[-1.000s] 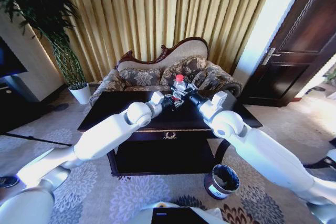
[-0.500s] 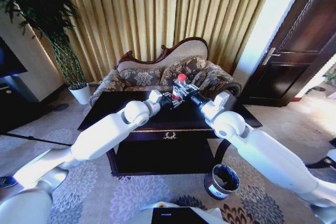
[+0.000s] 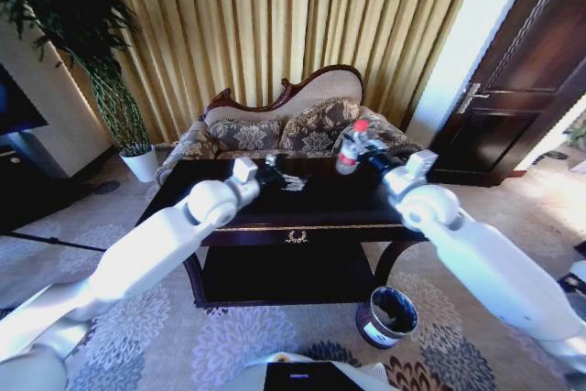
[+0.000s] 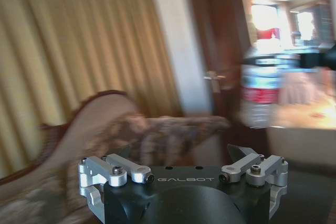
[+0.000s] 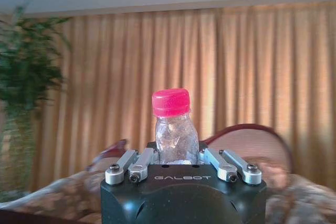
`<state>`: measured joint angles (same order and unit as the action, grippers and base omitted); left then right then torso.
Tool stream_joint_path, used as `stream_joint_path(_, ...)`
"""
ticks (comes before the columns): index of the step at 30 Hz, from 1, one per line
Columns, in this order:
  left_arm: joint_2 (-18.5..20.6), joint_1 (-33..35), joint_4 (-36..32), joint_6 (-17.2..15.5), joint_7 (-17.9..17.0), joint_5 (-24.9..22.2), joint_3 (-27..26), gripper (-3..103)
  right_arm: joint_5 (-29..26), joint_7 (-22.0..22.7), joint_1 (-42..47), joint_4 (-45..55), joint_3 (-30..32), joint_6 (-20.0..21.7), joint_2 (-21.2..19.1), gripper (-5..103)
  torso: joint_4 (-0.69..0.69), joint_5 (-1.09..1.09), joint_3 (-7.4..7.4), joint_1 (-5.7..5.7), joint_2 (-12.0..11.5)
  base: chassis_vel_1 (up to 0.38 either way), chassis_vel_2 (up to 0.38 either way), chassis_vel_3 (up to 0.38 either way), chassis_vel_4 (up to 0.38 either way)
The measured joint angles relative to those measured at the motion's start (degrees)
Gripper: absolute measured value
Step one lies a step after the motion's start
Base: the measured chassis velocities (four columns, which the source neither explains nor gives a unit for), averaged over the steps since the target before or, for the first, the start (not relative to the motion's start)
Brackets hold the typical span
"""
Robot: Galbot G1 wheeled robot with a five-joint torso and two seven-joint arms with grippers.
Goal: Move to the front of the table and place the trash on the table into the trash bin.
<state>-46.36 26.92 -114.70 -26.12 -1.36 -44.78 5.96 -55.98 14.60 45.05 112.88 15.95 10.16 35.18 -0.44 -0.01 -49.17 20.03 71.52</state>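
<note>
Since a second ago the right tool (image 3: 359, 151) has been carrying the bottle (image 3: 348, 146) away from the worktop's (image 3: 275, 210) middle, and it is now gripping it upright above the far right corner. The left tool (image 3: 271, 171), jaws standing wide, is hovering above the worktop, while the bin (image 3: 385, 316) is sitting on the floor by the worktop's near right leg.

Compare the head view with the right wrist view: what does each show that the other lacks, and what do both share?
Head view alone: the table, the left gripper above it, the trash bin on the carpet, and the door.

Right wrist view alone: a close look at the right gripper shut around the bottle below its neck.

Both: the bottle held upright, the curtains, the sofa and the plant.
</note>
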Motion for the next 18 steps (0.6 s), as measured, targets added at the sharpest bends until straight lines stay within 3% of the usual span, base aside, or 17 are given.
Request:
stream_joint_path(2, 0.4, 1.1, -0.2, 0.0, -0.2, 0.0, -1.8, 100, 0.0, 0.5, 0.6, 0.0, 0.7, 0.0, -0.3, 30, 0.01, 0.00, 0.00, 0.00, 0.0, 0.000, 0.000, 0.000, 0.000)
stream_joint_path(5, 2.2, 10.2, -2.4, 0.1, -3.2, -0.7, -13.3, 100, 0.0, 4.4, 4.6, 1.8, 4.2, 0.9, -1.6, 30, 0.02, -0.02, 0.00, 0.00, 0.0, 0.000, 0.000, 0.000, 0.000)
stream_joint_path(6, 2.2, 10.2, -2.4, 0.1, -3.2, -0.7, -13.3, 100, 0.0, 4.4, 4.6, 1.8, 4.2, 0.9, -1.6, 30, 0.02, -0.02, 0.00, 0.00, 0.0, 0.000, 0.000, 0.000, 0.000)
stream_joint_path(9, 2.3, 18.3, -4.4, 0.0, -8.0, -2.2, -24.3, 100, 0.0, 8.9, 9.2, 4.3, 7.0, 2.8, -2.4, 30, 0.02, -0.02, 0.00, 0.00, 0.0, 0.000, 0.000, 0.000, 0.000)
stream_joint_path(10, 2.3, 18.3, -4.4, 0.0, -8.0, -2.2, -24.3, 100, 0.0, 8.9, 9.2, 4.3, 7.0, 2.8, -2.4, 30, 0.02, -0.02, 0.00, 0.00, 0.0, 0.000, 0.000, 0.000, 0.000)
stream_joint_path(13, 1.1, 28.7, -6.6, 0.0, -9.4, -2.4, -38.8, 100, -0.3, 13.1, 15.1, 7.1, 10.8, 4.3, -2.7, 29, -0.01, 0.00, 0.01, 0.00, 0.0, 0.000, 0.000, 0.000, 0.000)
stream_joint_path(15, 0.7, 31.2, -7.0, 0.0, -9.5, -2.4, -41.5, 100, -0.4, 13.8, 16.3, 7.5, 11.7, 4.5, -2.7, 29, -0.01, -0.01, 0.00, 0.00, 0.0, 0.000, 0.000, 0.000, 0.000)
stream_joint_path(18, -1.8, 41.9, -9.2, 0.3, -9.3, -2.5, -52.9, 100, -0.7, 15.6, 20.7, 9.3, 15.6, 5.3, -2.3, 29, 0.03, -0.02, 0.00, 0.00, 0.0, 0.000, 0.000, 0.000, 0.000)
